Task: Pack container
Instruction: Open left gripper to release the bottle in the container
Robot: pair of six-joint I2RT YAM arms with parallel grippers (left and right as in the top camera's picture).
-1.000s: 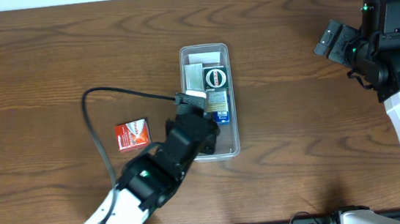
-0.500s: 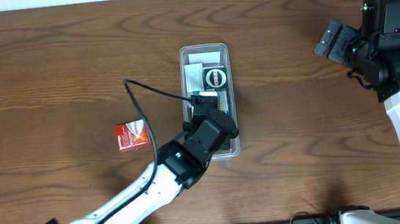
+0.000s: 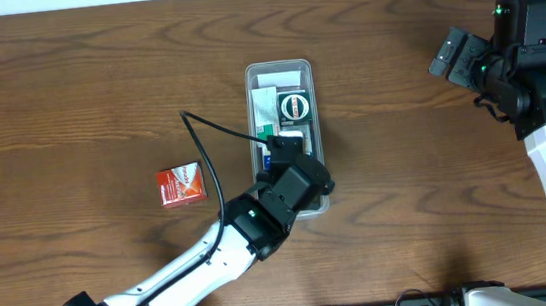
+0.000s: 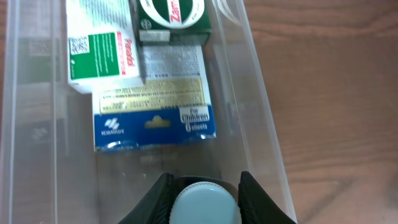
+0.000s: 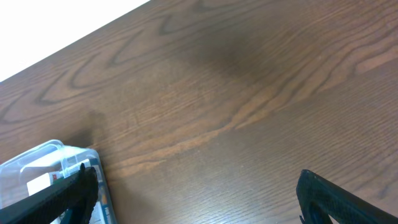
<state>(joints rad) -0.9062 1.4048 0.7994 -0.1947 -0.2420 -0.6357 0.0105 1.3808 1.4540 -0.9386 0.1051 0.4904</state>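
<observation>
- surface (image 3: 67, 102) was dark brown, wavy wood grain
- container (image 4: 264, 118) was clear
- flat box (image 3: 180, 183) was red, white mark
- top box (image 4: 173, 15) was dark green, white oval
- middle box (image 4: 102, 59) was white, green panel, red lettering
- lower box (image 4: 154, 109) was silvery, blue band
- round item (image 4: 204, 204) was pale blue-grey
- left hand (image 4: 205, 182) was black

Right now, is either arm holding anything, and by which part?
The left gripper pinches a pale-blue round thing by its two sides, above the container. What it is cannot be told. The right gripper is open and holds nothing.
</observation>
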